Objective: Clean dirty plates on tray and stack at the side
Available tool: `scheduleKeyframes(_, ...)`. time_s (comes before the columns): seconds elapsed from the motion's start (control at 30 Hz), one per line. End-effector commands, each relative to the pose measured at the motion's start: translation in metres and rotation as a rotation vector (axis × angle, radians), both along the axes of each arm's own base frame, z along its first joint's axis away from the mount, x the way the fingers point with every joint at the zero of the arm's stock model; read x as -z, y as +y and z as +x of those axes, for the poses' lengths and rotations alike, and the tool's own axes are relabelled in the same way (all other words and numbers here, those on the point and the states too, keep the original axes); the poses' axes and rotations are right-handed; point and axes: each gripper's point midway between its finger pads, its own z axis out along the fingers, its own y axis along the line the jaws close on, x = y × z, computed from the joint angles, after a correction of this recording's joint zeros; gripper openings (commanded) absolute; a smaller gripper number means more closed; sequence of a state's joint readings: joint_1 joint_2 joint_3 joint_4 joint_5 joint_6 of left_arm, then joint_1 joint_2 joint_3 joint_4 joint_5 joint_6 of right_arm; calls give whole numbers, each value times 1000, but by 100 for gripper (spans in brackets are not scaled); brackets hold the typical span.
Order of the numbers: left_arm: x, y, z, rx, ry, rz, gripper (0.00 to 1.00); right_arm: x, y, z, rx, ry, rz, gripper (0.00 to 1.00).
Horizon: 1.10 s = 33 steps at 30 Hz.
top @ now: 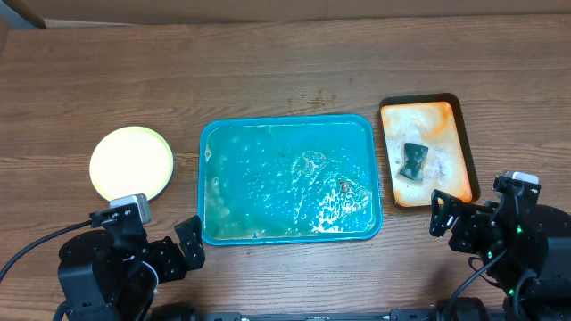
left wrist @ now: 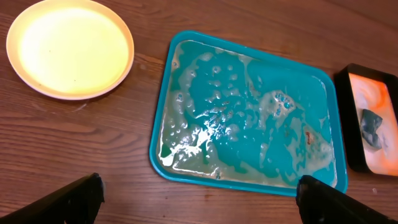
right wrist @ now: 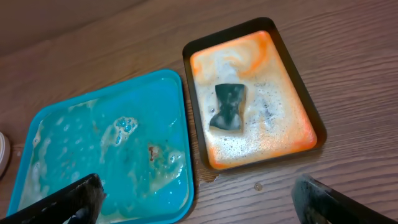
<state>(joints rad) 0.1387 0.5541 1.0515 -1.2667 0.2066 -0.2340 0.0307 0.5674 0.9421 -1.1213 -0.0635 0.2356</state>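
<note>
A pale yellow-green plate [top: 131, 163] sits on the wood left of the teal-blue tray [top: 203, 178]; I cannot tell whether other plates lie under it. The tray holds soapy water, foam and a small brown speck, and no plate. In the left wrist view the plate [left wrist: 69, 46] is at the top left and the tray [left wrist: 157, 143] is in the middle. My left gripper [left wrist: 199, 208] is open and empty over the wood by the tray's left front corner. My right gripper [right wrist: 199, 208] is open and empty near the small orange tray's [right wrist: 74, 155] right front corner.
A smaller orange tray with a dark rim [top: 464, 134] stands right of the teal tray, full of foam, with a dark sponge [top: 412, 160] lying in it. It also shows in the right wrist view [right wrist: 186, 56], with the sponge [right wrist: 229, 107].
</note>
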Motion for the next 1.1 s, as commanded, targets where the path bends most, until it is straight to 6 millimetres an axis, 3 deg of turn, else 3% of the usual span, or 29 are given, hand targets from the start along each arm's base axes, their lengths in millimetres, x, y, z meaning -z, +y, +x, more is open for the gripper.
scheduleKeyframes(0.0,0,-3,0,4,-2,-20,100,1,-5,-1,12,-6,-32,100)
scheduleKeyframes(0.1,0,-3,0,3,-2,-20,100,-5,-13,0,40,-44,-67,100)
scheduleKeyframes(0.23,0,-3,0,4,-2,-20,100,-20,-10,5,25,-249,-72,100)
scheduleKeyframes(0.57,0,-3,0,3,-2,-20,100,5,8,20,-53,-572,-18,100)
scheduleKeyframes(0.8,0,-3,0,4,-2,-20,100,7,8,37,-43,-777,-15,100)
scheduleKeyframes(1.07,0,-3,0,3,-2,-20,100,33,0,50,5,-802,-32,100)
